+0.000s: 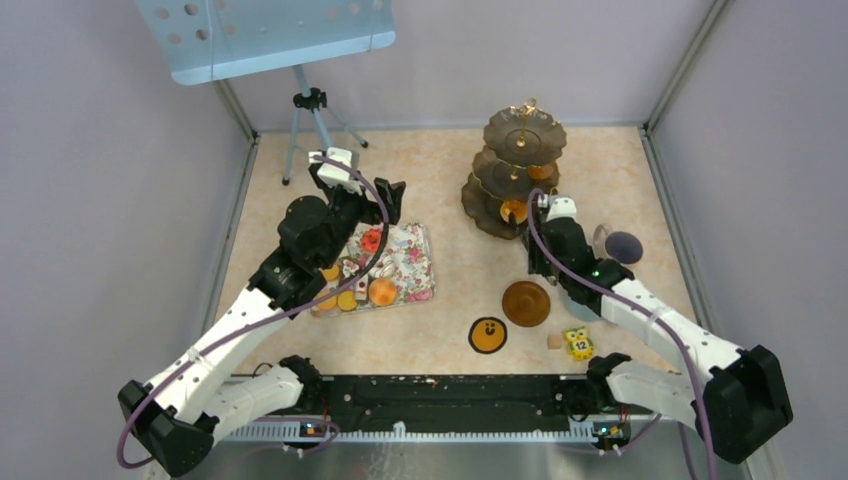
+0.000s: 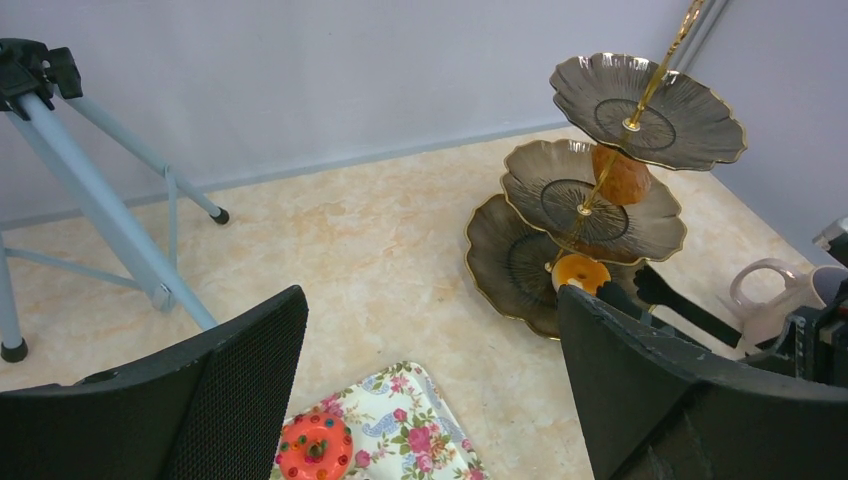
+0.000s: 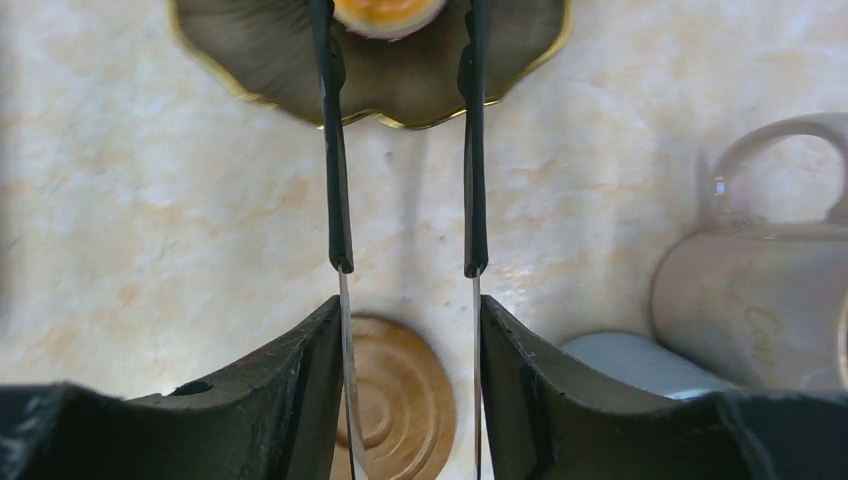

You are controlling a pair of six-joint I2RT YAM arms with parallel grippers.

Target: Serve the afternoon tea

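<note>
The dark three-tier stand (image 1: 520, 165) stands at the back right. One orange pastry (image 3: 388, 12) lies on its bottom tier (image 3: 260, 60) and a brown one (image 2: 622, 175) on the middle tier. My right gripper (image 3: 408, 320) is shut on metal tongs (image 3: 337, 150), whose black tips flank the orange pastry. My left gripper (image 2: 430, 330) hangs open over the far end of the floral tray (image 2: 420, 430), which holds a red round (image 2: 315, 448) and other pastries (image 1: 382, 291). The brown saucer (image 3: 405, 400), light blue cup (image 3: 630, 362) and pale mug (image 3: 760, 300) sit under and beside the right wrist.
A tripod (image 2: 100, 200) with a perforated blue panel (image 1: 265, 35) stands at the back left. An orange smiley disc (image 1: 487, 335) and a yellow owl block (image 1: 577, 343) lie on the table. Walls close in on three sides.
</note>
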